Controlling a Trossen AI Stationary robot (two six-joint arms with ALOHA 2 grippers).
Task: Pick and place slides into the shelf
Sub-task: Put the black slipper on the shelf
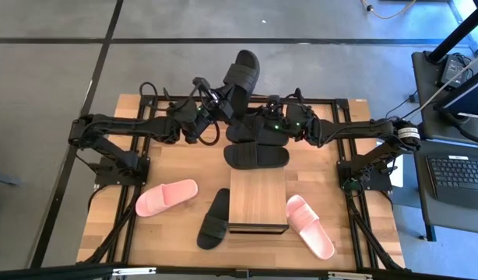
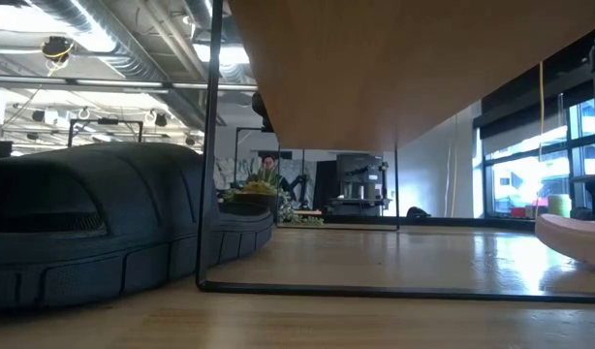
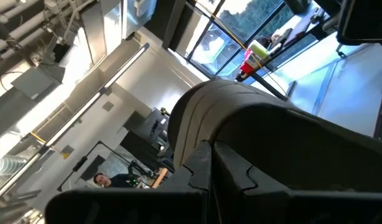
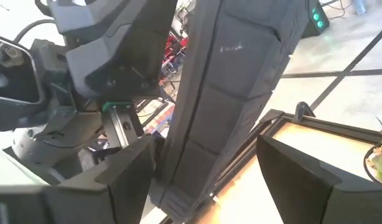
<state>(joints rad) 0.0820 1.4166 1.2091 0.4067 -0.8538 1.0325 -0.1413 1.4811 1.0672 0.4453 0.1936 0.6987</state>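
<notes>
On the table (image 1: 169, 159), with the shelf (image 1: 258, 198) near its front edge, both arms meet at the far edge, where the left gripper (image 1: 217, 105), jaws clamped, lifts a black slide (image 1: 240, 74), right gripper (image 1: 258, 124) jaws apart around it—seemingly a handover before shelving.

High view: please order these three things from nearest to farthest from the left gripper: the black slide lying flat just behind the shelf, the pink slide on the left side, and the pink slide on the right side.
Measured from the left gripper, which holds up a black slide:
1. Black slide behind the shelf, mid-table, just right of the gripper.
2. Left pink slide, toward the front-left.
3. Right pink slide, front-right, beside the shelf.
</notes>
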